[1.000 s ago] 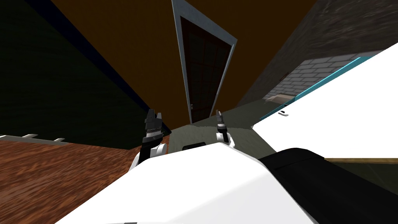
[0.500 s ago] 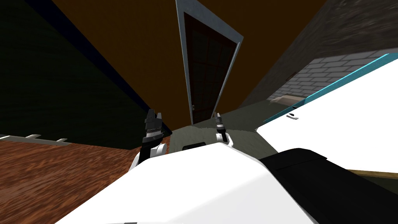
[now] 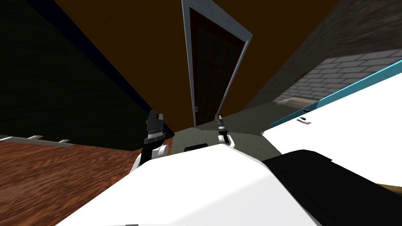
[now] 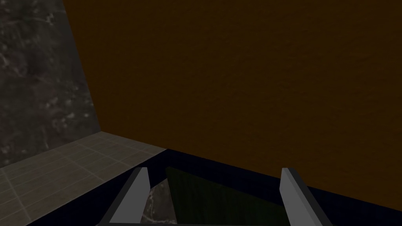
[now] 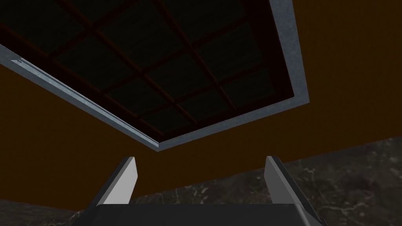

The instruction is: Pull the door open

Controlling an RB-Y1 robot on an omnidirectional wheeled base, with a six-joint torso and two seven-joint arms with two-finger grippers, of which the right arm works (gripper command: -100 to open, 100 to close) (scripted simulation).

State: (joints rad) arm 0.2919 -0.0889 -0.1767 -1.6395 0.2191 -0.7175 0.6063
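Brown door [image 3: 212,70]: dark, gridded with panes, looks shut in its frame [image 3: 187,59]; straight ahead of the right gripper [image 3: 220,118], well apart from it, with nothing touching it.
Frame: grey, running round the door; from the right wrist, one corner [image 5: 157,146] lies just beyond the gap between the fingers [image 5: 125,176].
Handle [image 3: 196,108]: small and pale, on the door's edge, ahead of the right gripper and towards the left gripper [image 3: 156,114].
Right gripper [image 5: 201,158]: blades spread wide, nothing between them, aimed at the door [image 5: 157,66].
Left gripper [image 4: 216,169]: blades equally wide apart, empty, facing the wall [image 4: 235,78].
Wall: orange-brown, on both sides of the door.
Floor [image 3: 204,135]: grey-green, beneath both grippers, running up to the door.
Counter [image 3: 345,121]: white with a teal edge, off to the right gripper's right.
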